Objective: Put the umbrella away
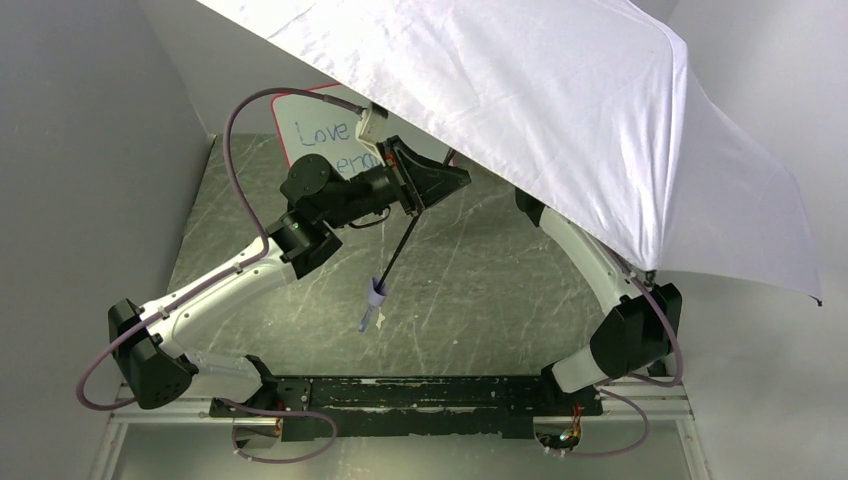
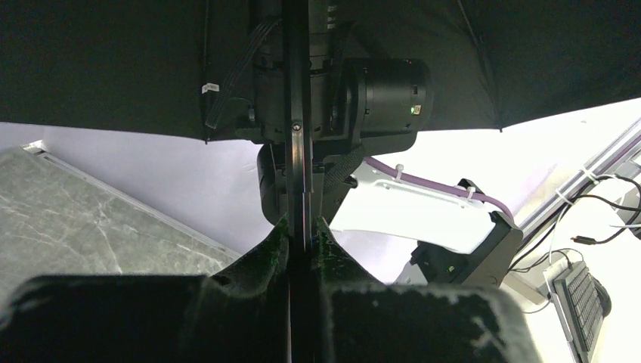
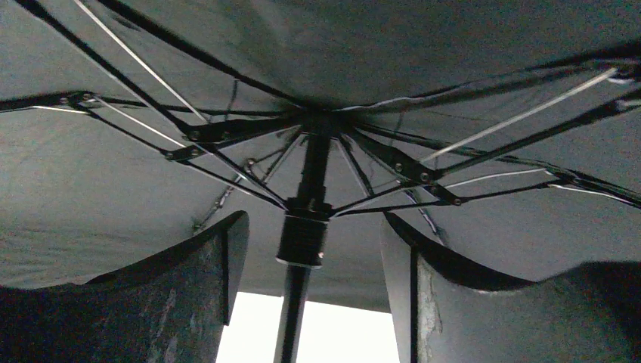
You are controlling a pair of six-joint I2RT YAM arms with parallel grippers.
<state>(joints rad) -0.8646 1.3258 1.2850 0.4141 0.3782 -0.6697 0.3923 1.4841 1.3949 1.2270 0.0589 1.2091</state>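
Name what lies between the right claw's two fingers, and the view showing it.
The black shaft and sliding collar of the umbrella, clear of both fingers of the right claw. The right wrist view shows it.

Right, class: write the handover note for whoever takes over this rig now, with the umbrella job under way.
Left gripper: shut on the umbrella shaft; handle end free.
Right gripper: open, fingers either side of the runner under the canopy, not gripping.
Done: umbrella held up, fully open.
Left: pull the runner down to collapse the canopy, fold, stow.
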